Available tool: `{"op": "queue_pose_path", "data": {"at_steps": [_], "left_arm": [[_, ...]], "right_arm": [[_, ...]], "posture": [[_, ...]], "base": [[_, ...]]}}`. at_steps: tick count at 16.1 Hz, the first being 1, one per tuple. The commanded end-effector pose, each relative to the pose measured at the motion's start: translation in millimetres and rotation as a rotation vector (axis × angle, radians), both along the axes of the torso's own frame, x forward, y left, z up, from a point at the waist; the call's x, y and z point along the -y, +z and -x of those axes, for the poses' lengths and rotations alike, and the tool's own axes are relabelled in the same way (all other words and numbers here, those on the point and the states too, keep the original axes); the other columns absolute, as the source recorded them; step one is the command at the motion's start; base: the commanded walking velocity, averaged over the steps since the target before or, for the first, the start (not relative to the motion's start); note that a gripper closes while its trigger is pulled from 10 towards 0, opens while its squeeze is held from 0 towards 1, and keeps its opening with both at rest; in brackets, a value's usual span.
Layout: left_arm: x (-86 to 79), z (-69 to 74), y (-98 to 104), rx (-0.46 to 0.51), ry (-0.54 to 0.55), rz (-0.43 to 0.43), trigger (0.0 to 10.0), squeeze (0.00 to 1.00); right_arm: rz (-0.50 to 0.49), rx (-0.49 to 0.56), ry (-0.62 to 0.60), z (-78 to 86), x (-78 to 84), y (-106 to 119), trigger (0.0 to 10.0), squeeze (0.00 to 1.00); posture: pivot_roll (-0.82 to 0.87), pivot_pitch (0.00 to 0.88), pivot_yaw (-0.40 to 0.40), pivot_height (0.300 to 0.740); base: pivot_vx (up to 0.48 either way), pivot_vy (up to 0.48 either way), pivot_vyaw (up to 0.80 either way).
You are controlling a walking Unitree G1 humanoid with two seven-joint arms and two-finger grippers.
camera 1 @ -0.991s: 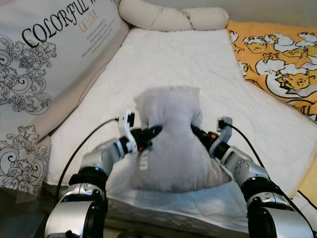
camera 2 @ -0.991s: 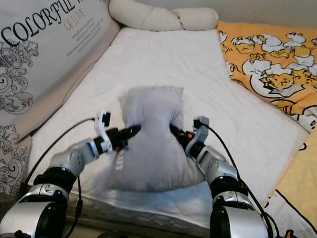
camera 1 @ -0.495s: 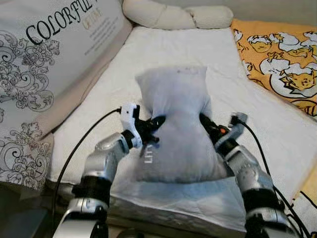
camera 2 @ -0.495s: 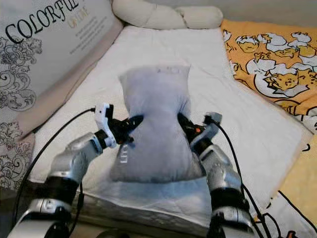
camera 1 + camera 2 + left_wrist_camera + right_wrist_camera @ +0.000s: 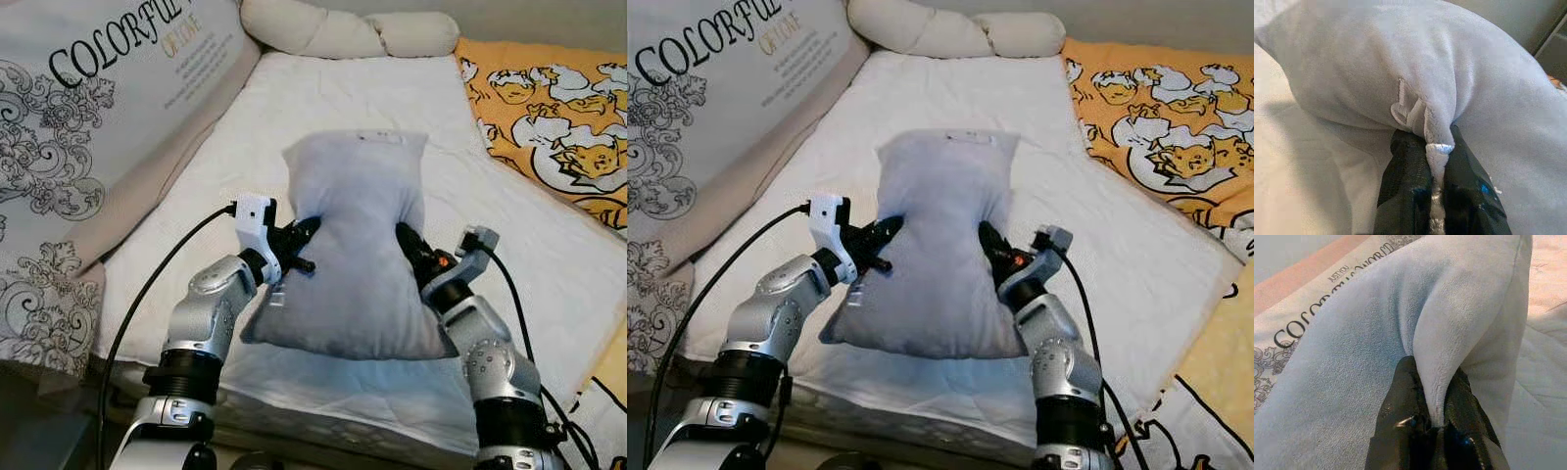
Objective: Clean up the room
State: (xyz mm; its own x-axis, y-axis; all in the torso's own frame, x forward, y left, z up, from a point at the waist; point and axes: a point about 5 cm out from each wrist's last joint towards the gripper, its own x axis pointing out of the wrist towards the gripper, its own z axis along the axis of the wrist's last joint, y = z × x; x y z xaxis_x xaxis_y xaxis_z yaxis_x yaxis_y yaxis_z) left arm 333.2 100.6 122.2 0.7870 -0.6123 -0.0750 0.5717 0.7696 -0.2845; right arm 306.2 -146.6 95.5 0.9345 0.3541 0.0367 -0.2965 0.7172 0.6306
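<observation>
Bed with white mattress cover [image 5: 509, 255] filled the scene; printed cushion [image 5: 88, 127] with "COLORFUL" lettering stood left of the grey pillow, cream bolster [image 5: 343, 34] beyond it at the head end, orange cartoon blanket [image 5: 558, 117] to its right. Grey pillow [image 5: 358, 245] was held up over the near part of the bed, between the two arms, near edge sagging toward the cover. Left gripper [image 5: 302, 235] pinched the pillow's left side seam; in the left wrist view the fingers [image 5: 1405, 186] were pressed together on the piped edge. Right gripper [image 5: 407, 245] pinched a fold of the pillow's right side, fingers [image 5: 1400, 416] clamped on plush.

Long axis ran away from the robot toward the bolster, far short end with the small label raised and tilted up, near end lower.

Likely step: carry the pillow to the head end. To do it well, keep both pinches level and equally tight so the seam doesn't slip, lift enough to clear the cover, then set down square beside the bolster.
</observation>
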Motion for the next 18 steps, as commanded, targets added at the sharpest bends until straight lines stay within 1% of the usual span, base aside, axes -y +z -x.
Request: {"op": "queue_pose_path", "data": {"at_steps": [1,2,3,4,6,7,8,9,11,14,16,18], "left_arm": [[3.3,-1.8,13.3,0.073,0.007,-0.036,0.0,0.0],[2.2,-1.8,17.9,0.126,0.033,-0.082,10.0,0.0],[1.5,-1.8,21.1,0.15,0.046,-0.094,10.0,0.0],[-0.2,-1.8,26.0,0.182,0.062,-0.115,10.0,0.0],[-1.3,-4.1,28.2,0.184,0.059,-0.12,10.0,0.0],[-0.4,-6.0,28.5,0.181,0.054,-0.119,10.0,0.0],[2.4,-8.3,27.8,0.179,0.043,-0.13,10.0,0.0],[5.8,-9.5,27.7,0.179,0.032,-0.135,10.0,0.0],[8.8,-10.2,29.4,0.186,0.033,-0.145,10.0,0.0],[3.4,-8.2,25.1,0.173,0.05,-0.152,10.0,0.0],[-3.0,-7.9,23.9,0.169,0.08,-0.155,10.0,0.0],[-5.3,-9.4,24.3,0.174,0.093,-0.165,10.0,0.0]], "right_arm": [[-0.001,0.045,0.006,-1.2,-6.0,11.4,0.0,0.0],[0.017,0.045,-0.04,-1.3,-5.6,12.8,3.9,0.0],[0.017,0.031,-0.071,-1.1,-5.3,12.9,10.0,0.0],[0.006,0.021,-0.106,0.7,-5.0,14.5,10.0,0.0],[0.019,0.001,-0.152,4.6,-2.7,15.0,10.0,0.0],[0.012,0.005,-0.173,4.1,-0.7,16.2,10.0,0.0],[-0.008,0.014,-0.181,2.8,0.8,17.8,10.0,0.0],[0.018,0.012,-0.193,-0.4,2.0,18.6,10.0,0.0],[0.038,0.01,-0.18,-2.5,0.5,23.4,10.0,0.0],[0.049,-0.001,-0.17,-0.4,-2.1,22.0,10.0,0.0],[0.052,-0.009,-0.143,0.2,-8.2,18.9,10.0,0.0],[0.064,-0.017,-0.132,-5.2,-9.9,19.1,10.0,0.0]], "posture": [[0.07,0.0,0.022,0.74],[0.09,0.0,0.006,0.74],[0.1,0.0,-0.001,0.74],[0.1,0.0,0.004,0.74],[0.07,0.0,0.036,0.74],[0.04,0.0,0.062,0.74],[0.03,0.0,0.068,0.74],[0.03,0.0,0.07,0.74],[0.03,0.0,0.066,0.74],[0.05,0.0,0.05,0.74],[0.07,0.0,0.028,0.74],[0.08,0.0,0.012,0.74]], "base": [[0.0,0.0,0.0],[0.0,0.0,0.0],[0.0,0.0,0.0],[0.0,0.0,0.0],[0.0,0.0,0.0],[0.0,0.352,-0.68],[0.0,0.431,-0.8],[0.0,0.439,-0.8],[0.0,0.441,-0.8],[0.0,0.434,-0.8],[0.0,0.42,0.0],[0.0,0.418,0.0]]}}
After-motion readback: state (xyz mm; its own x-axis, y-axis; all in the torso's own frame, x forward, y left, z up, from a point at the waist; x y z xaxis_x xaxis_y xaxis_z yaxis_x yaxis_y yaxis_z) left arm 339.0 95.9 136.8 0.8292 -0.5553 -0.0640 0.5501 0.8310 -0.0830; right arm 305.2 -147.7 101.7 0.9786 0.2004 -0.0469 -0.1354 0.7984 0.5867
